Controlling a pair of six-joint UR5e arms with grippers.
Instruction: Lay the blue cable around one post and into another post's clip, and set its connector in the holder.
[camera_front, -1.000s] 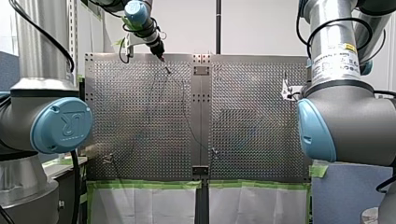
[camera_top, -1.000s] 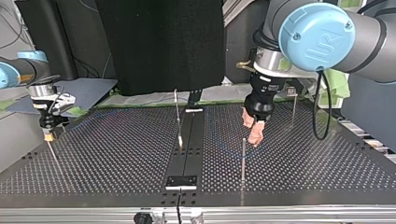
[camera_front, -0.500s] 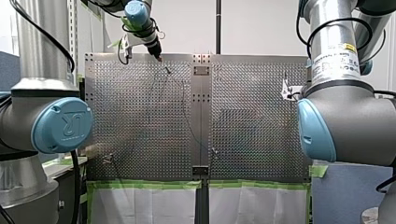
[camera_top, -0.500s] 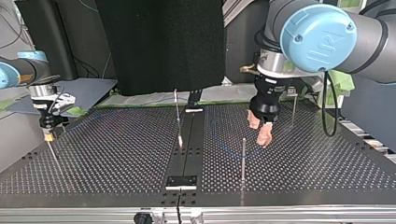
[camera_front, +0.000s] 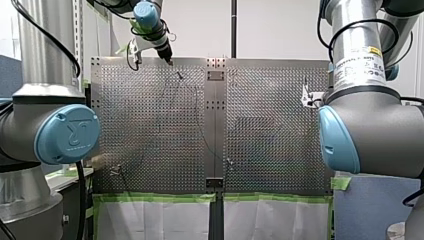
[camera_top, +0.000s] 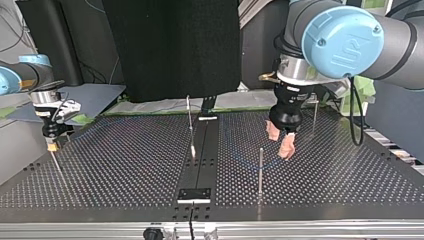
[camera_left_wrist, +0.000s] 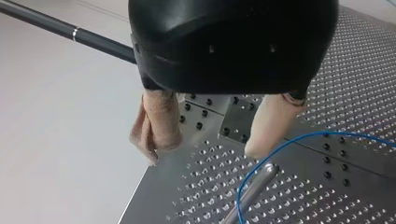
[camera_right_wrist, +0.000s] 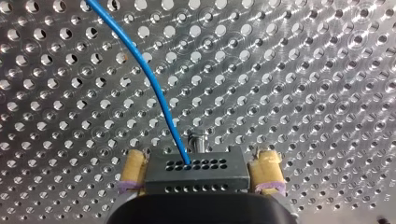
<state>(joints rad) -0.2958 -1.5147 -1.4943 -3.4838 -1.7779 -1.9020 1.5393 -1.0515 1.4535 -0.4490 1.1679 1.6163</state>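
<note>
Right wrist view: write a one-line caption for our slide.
My right gripper holds the connector between its fingers, blue cable trailing across the perforated table.

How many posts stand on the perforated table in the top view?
4. One post near the middle, one beside my left gripper, one behind it, one under my right gripper. None seems hidden.

right end effector (camera_right_wrist: 200, 171) closed on connector (camera_right_wrist: 196, 177) | blue cable (camera_right_wrist: 140, 63) runs from connector ahead over perforated table (camera_right_wrist: 308, 70)
</note>
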